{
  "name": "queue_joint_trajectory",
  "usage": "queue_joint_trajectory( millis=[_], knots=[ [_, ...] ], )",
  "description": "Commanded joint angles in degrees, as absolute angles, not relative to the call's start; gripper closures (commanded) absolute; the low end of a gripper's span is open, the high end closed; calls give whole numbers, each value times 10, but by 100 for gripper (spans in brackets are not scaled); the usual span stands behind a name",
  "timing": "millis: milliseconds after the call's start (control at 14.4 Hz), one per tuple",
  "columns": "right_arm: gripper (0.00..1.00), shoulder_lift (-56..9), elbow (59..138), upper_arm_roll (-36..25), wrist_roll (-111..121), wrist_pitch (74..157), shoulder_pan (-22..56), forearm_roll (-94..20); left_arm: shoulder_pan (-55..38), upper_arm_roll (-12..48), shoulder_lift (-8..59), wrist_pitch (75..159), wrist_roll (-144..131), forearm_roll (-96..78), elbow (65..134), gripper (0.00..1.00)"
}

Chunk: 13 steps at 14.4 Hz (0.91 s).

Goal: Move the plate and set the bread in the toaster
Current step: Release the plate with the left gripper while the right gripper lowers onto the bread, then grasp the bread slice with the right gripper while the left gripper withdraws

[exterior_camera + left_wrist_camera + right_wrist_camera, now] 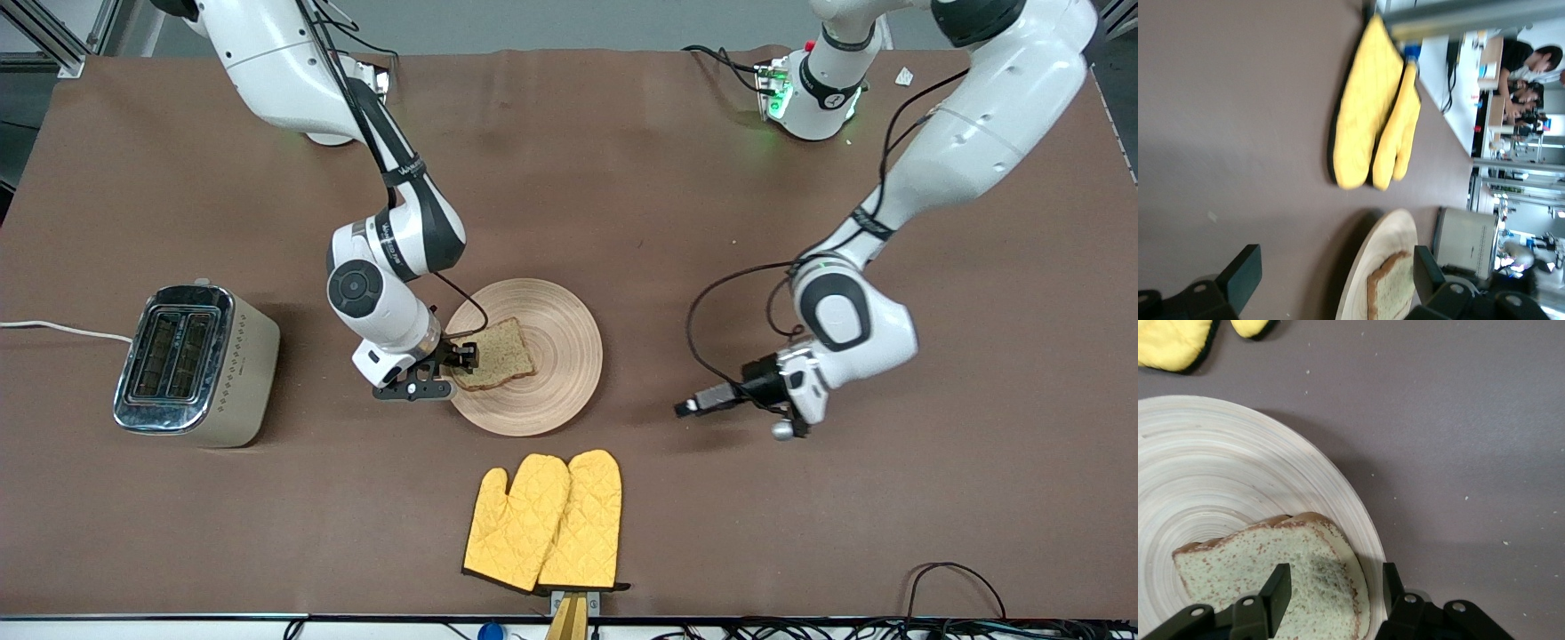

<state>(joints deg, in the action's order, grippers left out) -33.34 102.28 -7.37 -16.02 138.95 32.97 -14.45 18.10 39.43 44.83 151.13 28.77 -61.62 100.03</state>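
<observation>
The light wooden plate (pixel 556 351) lies mid-table with the bread (pixel 498 354) on it, at the side toward the right arm's end. My right gripper (pixel 460 360) is open at that rim. In the right wrist view its gripper (pixel 1336 580) has one finger over the bread (pixel 1238 567) and the other at the edge of the plate (pixel 1218 473). The cream toaster (pixel 191 364) stands toward the right arm's end, slots empty. My left gripper (pixel 689 407) is open and empty, low over the table beside the plate. The left wrist view shows the gripper (pixel 1335 267), plate (pixel 1385 253) and bread (pixel 1395 290).
Two yellow oven mitts (pixel 544 520) lie nearer the front camera than the plate; they also show in the left wrist view (pixel 1371 113). The toaster's white cord (pixel 62 331) runs off the right arm's end of the table.
</observation>
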Motion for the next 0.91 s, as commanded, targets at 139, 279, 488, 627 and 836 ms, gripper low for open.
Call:
queue_joint_trajectory(
  millis=[139, 279, 488, 627, 836],
  knots=[
    [51, -345, 1022, -79, -166, 1404, 343, -144, 304, 395, 386, 1389, 141, -446, 970, 0],
    [53, -345, 1023, -79, -166, 1405, 345, -144, 354, 395, 386, 1299, 70, -321, 911, 0],
    [63, -346, 1029, -79, -166, 1417, 345, -144, 391, 398, 345, 1188, -4, -178, 860, 0],
    [83, -346, 1036, -78, -166, 1429, 346, -144, 394, 395, 276, 1131, -39, -123, 857, 0],
    [100, -345, 1029, -78, -165, 1416, 349, -144, 394, 395, 200, 1045, -76, -18, 847, 0]
  ],
)
